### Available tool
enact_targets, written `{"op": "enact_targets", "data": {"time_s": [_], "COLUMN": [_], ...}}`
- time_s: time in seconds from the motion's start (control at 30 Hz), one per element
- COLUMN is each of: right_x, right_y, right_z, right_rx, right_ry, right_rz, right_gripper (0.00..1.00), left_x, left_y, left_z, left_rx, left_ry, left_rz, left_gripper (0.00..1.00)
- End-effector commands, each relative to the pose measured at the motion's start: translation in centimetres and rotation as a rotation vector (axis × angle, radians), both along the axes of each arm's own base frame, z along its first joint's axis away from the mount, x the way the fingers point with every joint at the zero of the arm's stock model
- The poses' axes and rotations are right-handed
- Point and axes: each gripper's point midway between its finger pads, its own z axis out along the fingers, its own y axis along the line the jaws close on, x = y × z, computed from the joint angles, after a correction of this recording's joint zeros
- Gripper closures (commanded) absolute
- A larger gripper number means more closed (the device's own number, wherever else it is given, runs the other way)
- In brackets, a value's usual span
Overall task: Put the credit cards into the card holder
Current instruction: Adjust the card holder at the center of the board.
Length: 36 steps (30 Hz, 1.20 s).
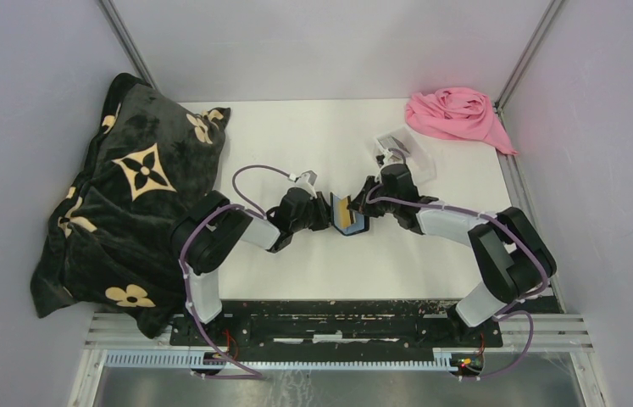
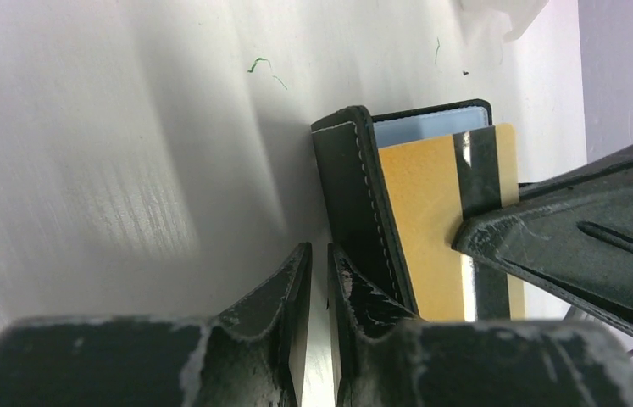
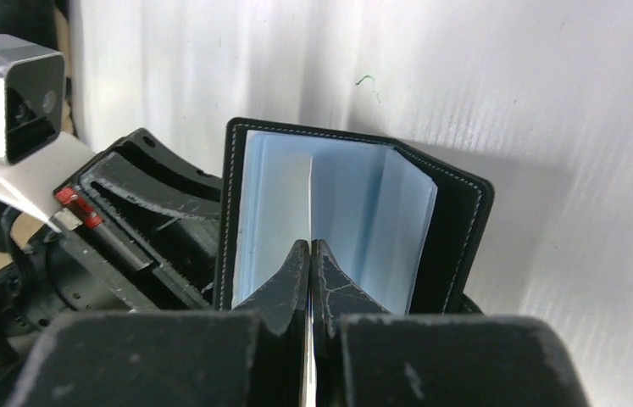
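The black card holder (image 1: 352, 227) stands open on the white table between both arms, its blue-grey lining (image 3: 347, 212) facing the right wrist camera. A gold credit card (image 2: 419, 220) with a dark stripe stands inside the fold. My right gripper (image 3: 310, 246) is shut on it, and the card shows edge-on (image 3: 309, 191) in that view. My left gripper (image 2: 319, 254) sits against the outside of the holder's cover (image 2: 351, 195). Its jaws stand a narrow gap apart with only table showing between them. In the top view the left gripper (image 1: 323, 212) and right gripper (image 1: 365, 202) meet at the holder.
A dark blanket with cream flower shapes (image 1: 135, 186) is heaped along the table's left side. A pink cloth (image 1: 457, 114) lies at the back right corner. A clear plastic tray (image 1: 406, 148) sits just behind the right gripper.
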Motion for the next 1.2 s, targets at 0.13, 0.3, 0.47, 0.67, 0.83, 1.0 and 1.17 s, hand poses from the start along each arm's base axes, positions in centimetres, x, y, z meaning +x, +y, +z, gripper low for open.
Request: {"op": "enact_targets", "data": {"time_s": [0.13,0.3,0.47,0.67,0.83,1.0,1.17], "right_x": [0.0,0.0,-0.1,-0.4,-0.4,-0.7,-1.0], "right_y": [0.0,0.5,1.1,1.2,1.5,2.2,3.6], "right_z": [-2.2,-1.8,-0.8,1.0,2.6,3.6,4.3], "right_rx": [-0.117,-0.145,-0.177,-0.208,-0.234,-0.261,-0.261], "right_ry": [-0.002,-0.017,-0.051,-0.086,-0.124,-0.149,-0.166], "right_rz": [0.009,0.022,0.029,0.032,0.037,0.050,0.073], "right_gripper": [0.99,0.99,0.99,0.99,0.99,0.99,0.99], "left_x": [-1.4,-1.6,-1.9,-2.4,-2.5,-2.5,-2.9], "left_y": [3.9,5.9,7.1,7.7,8.6,9.1,9.2], "left_z": [-3.7,-4.0,-4.3,-4.6,-3.6,-2.4,-1.9], "left_rx": [0.214,0.302,0.350,0.363,0.376,0.383,0.373], "left_ry": [0.057,0.070,0.078,0.087,0.067,0.050,0.051], "left_rz": [0.059,0.108,0.130,0.138,0.166,0.182,0.174], "left_gripper": [0.71,0.69,0.67,0.68,0.68,0.68,0.68]}}
